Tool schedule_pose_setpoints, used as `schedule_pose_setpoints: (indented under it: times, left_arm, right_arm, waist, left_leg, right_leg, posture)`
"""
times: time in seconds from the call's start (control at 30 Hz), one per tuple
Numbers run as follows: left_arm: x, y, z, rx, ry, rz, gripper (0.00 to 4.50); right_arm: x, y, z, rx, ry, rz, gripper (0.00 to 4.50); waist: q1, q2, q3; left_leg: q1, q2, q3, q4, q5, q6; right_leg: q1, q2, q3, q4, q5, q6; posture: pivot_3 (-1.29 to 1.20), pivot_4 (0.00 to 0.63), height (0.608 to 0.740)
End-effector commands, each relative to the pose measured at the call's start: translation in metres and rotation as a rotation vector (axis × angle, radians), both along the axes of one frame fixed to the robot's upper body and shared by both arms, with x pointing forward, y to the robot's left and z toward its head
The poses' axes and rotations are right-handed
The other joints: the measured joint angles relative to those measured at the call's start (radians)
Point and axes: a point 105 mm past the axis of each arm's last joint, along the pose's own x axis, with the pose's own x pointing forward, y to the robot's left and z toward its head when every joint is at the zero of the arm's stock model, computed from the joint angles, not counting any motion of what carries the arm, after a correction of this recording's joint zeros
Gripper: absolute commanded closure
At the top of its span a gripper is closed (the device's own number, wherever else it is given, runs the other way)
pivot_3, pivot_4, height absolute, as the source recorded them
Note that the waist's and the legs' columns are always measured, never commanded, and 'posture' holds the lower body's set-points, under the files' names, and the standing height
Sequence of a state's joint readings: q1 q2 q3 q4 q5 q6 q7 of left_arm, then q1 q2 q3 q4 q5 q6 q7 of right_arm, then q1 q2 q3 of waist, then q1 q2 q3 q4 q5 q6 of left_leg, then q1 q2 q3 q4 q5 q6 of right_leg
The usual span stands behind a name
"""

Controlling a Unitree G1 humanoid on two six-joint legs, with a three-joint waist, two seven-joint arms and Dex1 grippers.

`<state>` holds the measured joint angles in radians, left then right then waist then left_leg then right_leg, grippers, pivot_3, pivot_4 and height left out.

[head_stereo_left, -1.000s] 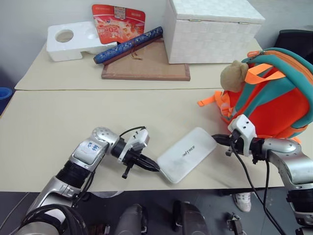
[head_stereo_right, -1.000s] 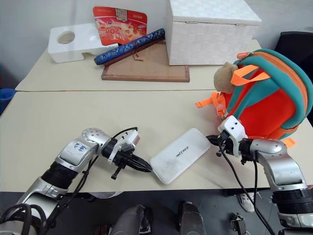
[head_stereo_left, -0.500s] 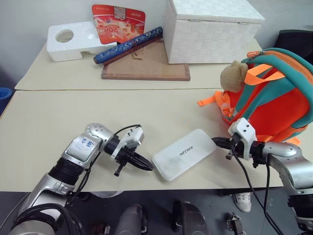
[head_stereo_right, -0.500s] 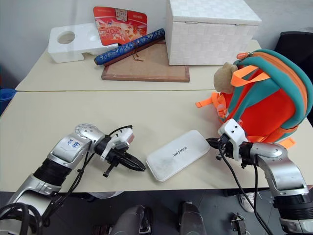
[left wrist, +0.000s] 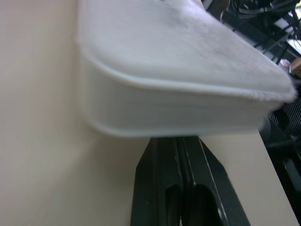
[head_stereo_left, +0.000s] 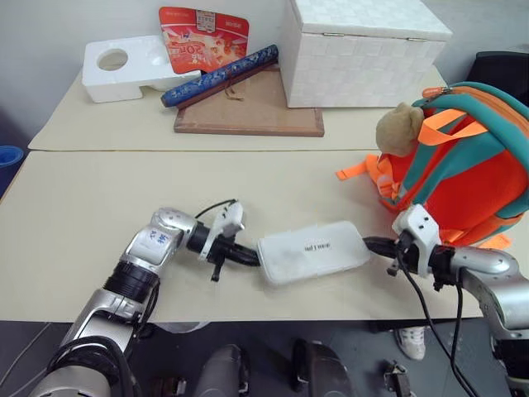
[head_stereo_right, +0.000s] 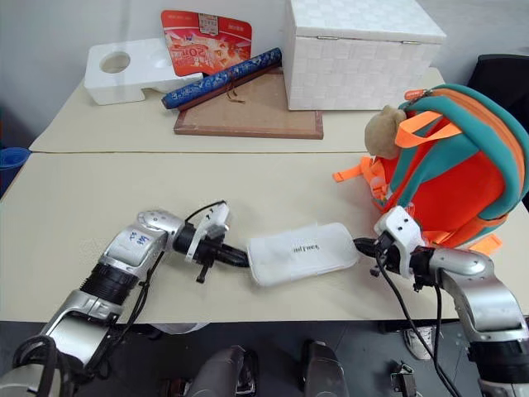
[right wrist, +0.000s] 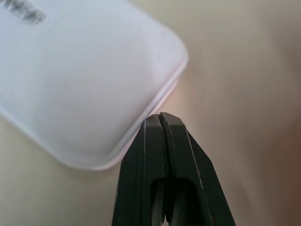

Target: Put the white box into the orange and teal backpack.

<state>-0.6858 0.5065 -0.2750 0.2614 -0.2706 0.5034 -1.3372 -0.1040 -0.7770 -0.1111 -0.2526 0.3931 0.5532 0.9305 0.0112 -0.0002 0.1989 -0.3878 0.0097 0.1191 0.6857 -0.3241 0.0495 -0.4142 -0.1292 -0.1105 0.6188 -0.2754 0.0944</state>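
The white box lies flat near the table's front edge, its long side almost parallel to that edge, grey lettering up. My left gripper is shut, and its tip rests against the box's left end. My right gripper is also shut, its tip against the right end. So the box sits between the two tips, not clamped in either. The orange and teal backpack stands upright at the right, just behind my right gripper, with a tan plush toy on it.
At the back stand a large white woven lidded box, a brown board, a blue roll, a red card and a white foam block. A black chair is at the far right.
The white box has swung from a diagonal to nearly parallel with the front edge. My left gripper pushed forward and slightly left against its end. My right gripper drew back slightly.
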Motion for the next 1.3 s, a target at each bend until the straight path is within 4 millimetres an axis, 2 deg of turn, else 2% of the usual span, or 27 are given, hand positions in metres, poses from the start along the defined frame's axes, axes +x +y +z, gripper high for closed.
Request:
schedule_pose_setpoints:
  times: [0.03,0.1,0.2,0.3,0.47,0.6,0.73,1.0,1.2,1.3]
  left_arm:
    - [0.010,0.003,0.007,-0.022,-0.045,0.048,4.47]
    - [0.017,0.008,0.007,-0.005,-0.063,0.083,4.47]
    - [0.020,0.028,-0.001,0.086,-0.104,0.105,4.47]
    - [0.012,0.060,-0.011,0.189,-0.109,0.098,4.47]
    - [-0.006,0.097,-0.012,0.259,-0.067,0.090,4.47]
    - [0.005,0.105,-0.001,0.206,-0.022,0.227,4.47]
    - [0.020,0.103,0.015,0.076,0.240,0.434,4.47]
    - [0.014,0.090,0.028,-0.005,0.583,0.501,2.10]
    - [0.023,0.071,0.018,0.013,0.657,0.525,0.27]
    - [0.027,0.059,0.019,-0.009,0.692,0.504,0.27]
  right_arm:
    - [-0.012,0.014,0.011,0.032,-0.023,0.055,4.50]
    - [-0.018,0.017,0.010,0.032,-0.021,0.060,4.50]
    - [-0.021,0.017,0.008,0.015,-0.025,0.047,4.50]
    - [-0.019,0.012,0.007,0.014,-0.027,0.017,4.50]
    - [-0.014,0.004,0.004,-0.008,-0.033,-0.019,4.50]
    - [-0.011,-0.001,0.003,-0.015,-0.038,-0.039,4.50]
    - [-0.009,-0.004,0.003,-0.024,-0.044,-0.037,4.50]
    - [-0.005,-0.001,-0.001,-0.047,-0.051,-0.006,4.50]
    - [-0.002,0.009,-0.004,-0.056,-0.064,0.029,4.50]
    - [0.000,0.014,-0.004,-0.063,-0.075,0.047,4.50]
  waist:
    - [-0.001,0.000,0.000]
    - [-0.001,0.000,0.000]
    - [-0.001,0.000,0.000]
    - [-0.008,0.000,0.000]
    - [-0.014,0.000,0.000]
    - [-0.009,-0.001,0.000]
    - [-0.003,-0.002,0.000]
    - [-0.012,-0.003,0.000]
    - [-0.010,-0.003,0.000]
    - [-0.004,-0.004,0.000]
  left_leg:
    - [0.000,0.000,0.000,0.000,0.000,0.000]
    - [0.000,0.000,0.000,0.000,0.000,0.000]
    - [0.000,0.000,0.000,0.000,0.000,0.000]
    - [0.000,0.000,0.000,0.000,0.000,0.000]
    - [0.001,0.001,0.000,-0.001,-0.001,-0.001]
    - [0.001,0.001,0.000,0.000,-0.001,-0.001]
    - [0.000,0.000,0.000,0.000,-0.001,0.000]
    - [0.000,-0.001,0.000,0.000,0.000,0.000]
    - [0.001,-0.001,0.000,0.000,0.000,0.000]
    - [0.001,-0.001,0.000,0.001,0.000,0.000]
  right_leg:
    - [0.000,0.000,0.000,0.000,0.000,0.000]
    - [0.000,0.000,0.000,0.000,0.000,0.000]
    - [0.000,0.000,0.000,0.000,0.000,0.000]
    - [0.000,0.000,-0.001,0.000,0.000,0.000]
    - [0.000,0.000,0.000,0.000,0.000,0.000]
    - [0.000,-0.001,0.001,0.000,0.000,-0.001]
    - [0.000,0.000,0.001,0.001,0.000,0.000]
    - [0.000,0.005,0.000,0.001,0.000,0.000]
    - [0.000,0.005,0.002,0.001,0.000,0.000]
    - [0.000,0.005,0.002,0.002,0.000,0.000]
  posture:
    - [0.00,0.150,0.740]
    - [0.00,0.150,0.740]
    - [0.00,0.150,0.740]
    - [0.00,0.150,0.740]
    - [0.00,0.150,0.740]
    - [0.00,0.150,0.740]
    - [0.00,0.150,0.740]
    - [0.00,0.150,0.740]
    - [0.00,0.150,0.740]
    - [0.00,0.150,0.740]
